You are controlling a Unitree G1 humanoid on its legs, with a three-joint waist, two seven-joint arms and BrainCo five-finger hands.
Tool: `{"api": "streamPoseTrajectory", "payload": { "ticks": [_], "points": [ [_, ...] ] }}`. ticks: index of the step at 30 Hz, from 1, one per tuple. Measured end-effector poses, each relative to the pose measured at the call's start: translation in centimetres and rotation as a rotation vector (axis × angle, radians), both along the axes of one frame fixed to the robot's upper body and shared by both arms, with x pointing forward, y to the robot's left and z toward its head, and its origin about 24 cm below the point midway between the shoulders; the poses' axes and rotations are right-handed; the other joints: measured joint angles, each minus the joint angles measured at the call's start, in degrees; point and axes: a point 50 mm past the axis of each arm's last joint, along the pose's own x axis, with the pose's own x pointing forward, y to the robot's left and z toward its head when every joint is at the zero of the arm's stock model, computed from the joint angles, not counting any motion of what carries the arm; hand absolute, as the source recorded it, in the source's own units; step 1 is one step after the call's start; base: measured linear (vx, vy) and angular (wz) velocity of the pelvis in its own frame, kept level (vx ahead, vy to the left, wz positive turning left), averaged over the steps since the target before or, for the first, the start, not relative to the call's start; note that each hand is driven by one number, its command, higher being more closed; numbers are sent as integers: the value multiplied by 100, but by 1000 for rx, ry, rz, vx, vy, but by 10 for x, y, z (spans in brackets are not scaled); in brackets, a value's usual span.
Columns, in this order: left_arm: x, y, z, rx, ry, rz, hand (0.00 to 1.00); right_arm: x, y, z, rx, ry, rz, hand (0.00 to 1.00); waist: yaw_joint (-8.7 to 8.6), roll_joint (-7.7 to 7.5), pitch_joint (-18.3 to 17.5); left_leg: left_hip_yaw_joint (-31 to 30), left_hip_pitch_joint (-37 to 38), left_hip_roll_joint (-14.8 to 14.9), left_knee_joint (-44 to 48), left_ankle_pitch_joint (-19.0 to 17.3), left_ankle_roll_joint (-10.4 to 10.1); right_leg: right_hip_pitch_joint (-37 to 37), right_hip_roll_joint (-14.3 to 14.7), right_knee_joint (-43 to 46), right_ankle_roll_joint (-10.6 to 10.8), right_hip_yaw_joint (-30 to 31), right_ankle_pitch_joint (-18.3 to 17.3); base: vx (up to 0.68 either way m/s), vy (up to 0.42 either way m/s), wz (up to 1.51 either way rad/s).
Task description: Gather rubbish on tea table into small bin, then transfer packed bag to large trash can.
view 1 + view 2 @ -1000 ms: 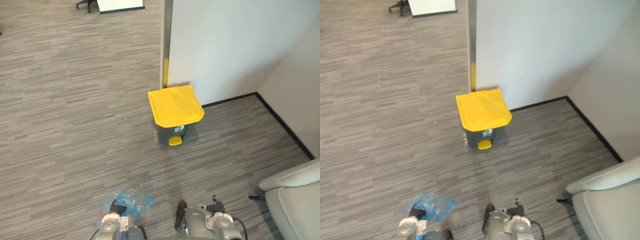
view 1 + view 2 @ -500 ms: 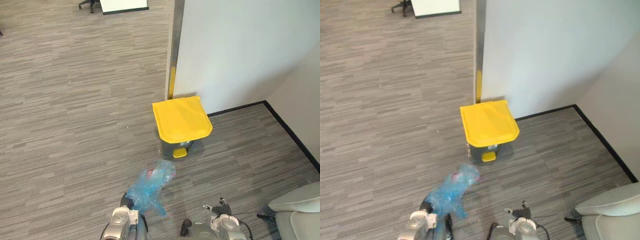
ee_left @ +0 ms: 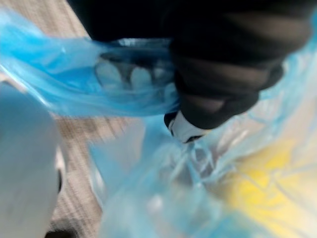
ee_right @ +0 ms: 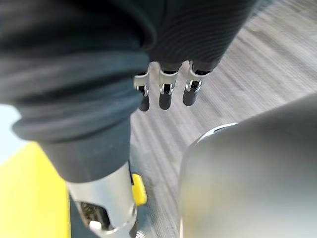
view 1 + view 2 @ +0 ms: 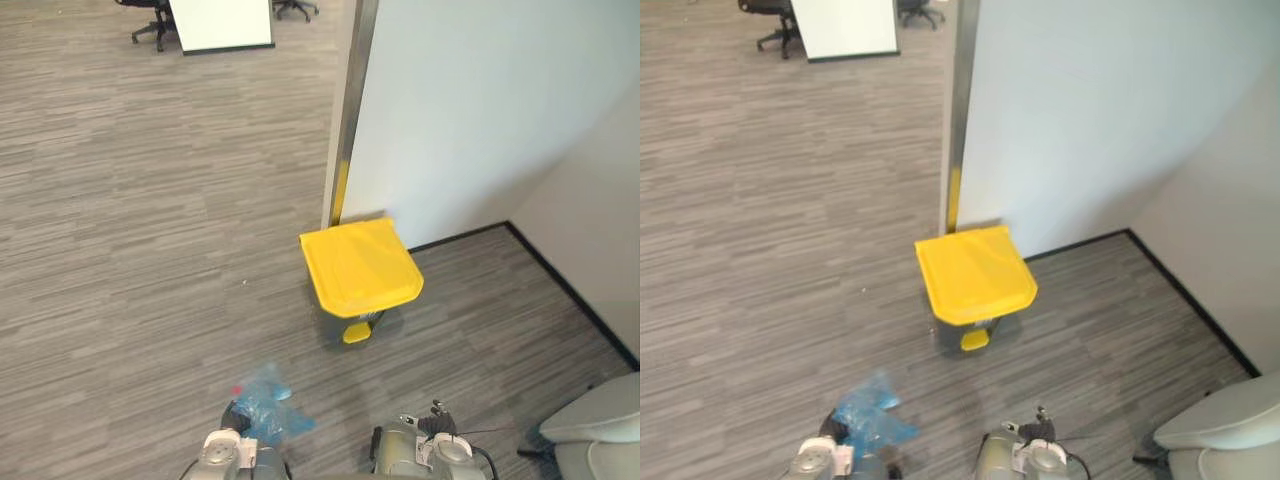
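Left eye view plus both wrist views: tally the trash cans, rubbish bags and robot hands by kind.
trash can, yellow lid: 1
blue bag: 1
robot hands: 2, left robot hand gripping the bag, right robot hand open and empty
Total: 4

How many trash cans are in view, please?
1: the yellow-lidded trash can stands on the floor at the corner of the wall, lid closed, ahead of the blue bag gripped in the left hand. Others may be hidden out of frame.
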Motion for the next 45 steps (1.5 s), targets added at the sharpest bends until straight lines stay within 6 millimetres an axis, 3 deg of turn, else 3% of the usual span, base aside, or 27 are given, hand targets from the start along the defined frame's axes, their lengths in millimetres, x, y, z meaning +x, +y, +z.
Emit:
{"api": "streamPoseTrajectory", "payload": {
  "ticks": [3, 5, 6, 7, 9, 10, 11, 12, 15, 18, 19, 20, 21, 22, 23, 24, 26, 27, 28, 34, 36, 37, 38, 39, 41, 42, 45],
  "points": [
    [18, 0, 8, 7, -53, -5, 100, 6, -5, 4, -3, -20, -24, 0, -41, 6, 274, -300, 158, 244, 656, -534, -304, -160, 140, -2264, 228, -167, 942, 443, -194, 59],
    [25, 0, 10, 17, -70, 8, 100, 13, -13, 8, -14, -38, -37, 0, -32, 38, 422, -536, 343, 421, 1131, -1091, -586, -186, 236, -2152, 179, -42, 1159, 509, -272, 41],
    [28, -6, 11, 3, -79, 5, 100, 23, -22, 14, -41, -63, -33, 0, 20, 308, 591, -789, 451, 598, 1171, -1191, -509, -235, 446, -1677, 330, 108, 1101, 451, -203, 32],
    [33, -10, 13, -9, -93, -1, 100, 24, -28, 16, -58, -75, -41, 0, 7, 352, 655, -936, 432, 599, 1170, -1099, -371, -422, 470, -1190, 526, 282, 938, 418, -185, 34],
    [41, -15, 17, -22, -115, -6, 100, 3, -43, 10, -62, -21, -120, 0, -85, 351, 663, -1370, 497, 708, 1261, -1019, -400, -920, 743, 321, 288, 949, -151, 383, -294, 74],
    [44, -19, 18, -32, -126, -6, 100, -7, -43, 6, -55, 10, -136, 0, -71, 319, 641, -1450, 537, 769, 1273, -1023, -408, -1041, 804, 707, 107, 1046, -376, 394, -338, 69],
    [46, -20, 21, -41, -142, 3, 100, -19, -40, 0, -38, 50, -149, 0, -83, 399, 639, -1610, 461, 938, 1398, -998, -445, -1109, 842, 1005, 35, 886, -673, 668, -619, 97],
    [74, -53, 41, -130, -260, -28, 100, -17, -38, 3, -17, 28, -200, 0, -150, 557, 642, -1782, -233, 1533, 1539, -217, -607, -1117, 927, 835, -270, 161, -749, 585, -612, 101],
    [77, -58, 46, -140, -288, -43, 100, -4, -38, 12, -28, -42, -186, 0, -151, 565, 617, -1563, -208, 1665, 931, 13, -822, -1049, 922, 501, -395, -10, -615, 75, -230, 54],
    [70, -47, 42, -112, -270, -35, 100, 16, -31, 19, -32, -84, -112, 0, -124, 513, 447, -1461, -294, 1741, 316, 136, -757, -1132, 882, 230, -349, -186, -548, -153, -96, 39],
    [70, -38, 43, -96, -276, -21, 100, 38, -18, 29, -39, -141, -6, 0, -119, 441, 228, -1454, -505, 1717, -84, 174, -821, -1391, 860, -59, -377, -302, -384, -278, -121, 22],
    [74, -33, 46, -83, -290, -18, 100, 64, 0, 44, -23, -239, 82, 0, -4, 331, 255, -1491, -923, 1438, 858, -79, -971, -1589, 770, -163, -279, -259, -216, -310, -106, 0],
    [75, -33, 47, -83, -294, -19, 100, 73, 6, 50, -21, -266, 108, 0, 34, 327, 247, -1480, -1028, 1334, 1128, -115, -892, -1648, 770, -175, -235, -245, -163, -341, -73, -10],
    [74, -33, 47, -85, -293, -15, 100, 105, 25, 75, -14, -383, 188, 0, 82, 348, 254, -1221, -1129, 1295, 1197, -349, -563, -1877, 775, -26, -125, -130, -67, -248, -54, 5],
    [76, -35, 48, -91, -304, -11, 100, 123, 37, 89, -9, -448, 231, 0, 72, 396, 267, -1234, -1098, 1295, 851, -689, -481, -2021, 819, -4, -132, -67, -14, -288, -91, 23],
    [83, -37, 54, -97, -332, -12, 100, 144, 48, 110, -3, -521, 264, 0, 131, 383, 410, -1288, -1076, 1315, 629, -952, -891, -2111, 866, -40, -170, 27, 81, -224, -98, 19],
    [85, -36, 56, -95, -354, 8, 100, 173, 62, 144, 11, -632, 299, 0, 339, 348, 512, -1375, -1176, 1285, 596, -949, -896, -2147, 1020, -287, -221, 128, 305, -255, -186, 1],
    [81, -26, 59, -83, -382, 44, 100, 227, 56, 243, -100, -906, 319, 0, 316, 336, 635, -1602, -1124, 1408, 166, -908, -929, -2166, 1249, -461, -281, -37, 353, -199, -291, -6],
    [87, -27, 63, -84, -403, 38, 100, 236, 48, 271, -141, -976, 306, 0, 305, 329, 712, -1618, -1098, 1437, 66, -889, -968, -2184, 1322, -501, -316, -56, 332, -105, -263, -2],
    [99, -36, 77, -101, -474, -10, 100, 254, 16, 331, -267, -1057, 253, 0, 204, 256, 870, -1537, -1048, 1576, -284, -873, -1006, -2241, 1406, -611, -320, -163, 329, -17, -96, 0],
    [102, -37, 80, -100, -489, -18, 100, 257, 12, 353, -291, -1101, 245, 0, 194, 147, 935, -1592, -1266, 1437, 461, -874, -1037, -2244, 1401, -776, -304, -195, 335, -44, -59, -12],
    [104, -45, 81, -116, -496, -35, 100, 258, 12, 368, -302, -1135, 245, 0, 236, 284, 1004, -1569, -1401, 1417, 777, -889, -766, -2379, 1380, -272, 216, -227, 161, -46, -17, -1],
    [105, -51, 83, -128, -507, -57, 100, 257, 5, 375, -327, -1146, 231, 0, 146, 364, 1043, -1642, -1327, 1483, 644, -999, -1129, -2737, 1397, 1031, -460, 483, 182, 43, -60, 42],
    [107, -44, 89, -116, -538, -52, 100, 257, -2, 376, -347, -1142, 214, 0, 26, -76, 1156, -1587, -1235, 1246, 633, -987, -1304, -2642, 1314, 1291, -420, 1345, -245, 126, -88, 65],
    [109, -45, 91, -126, -544, -46, 100, 257, 2, 387, -350, -1169, 224, 0, 82, 69, 1220, -1819, -1330, 1344, 634, -916, -1418, -2609, 1364, 863, -306, 964, -49, 129, -54, 5],
    [110, -47, 92, -130, -547, -54, 100, 257, 3, 392, -348, -1180, 228, 0, 116, 93, 1235, -1817, -1264, 1329, 529, -845, -1391, -2599, 1402, 762, -506, 828, 169, 90, 40, -22],
    [114, -61, 100, -156, -583, -106, 100, 257, 2, 391, -342, -1176, 223, 0, 96, 145, 1258, -1789, -1136, 1322, 405, -755, -1411, -2484, 1364, 701, -584, 841, 207, 31, 53, 0]
  ]
}}
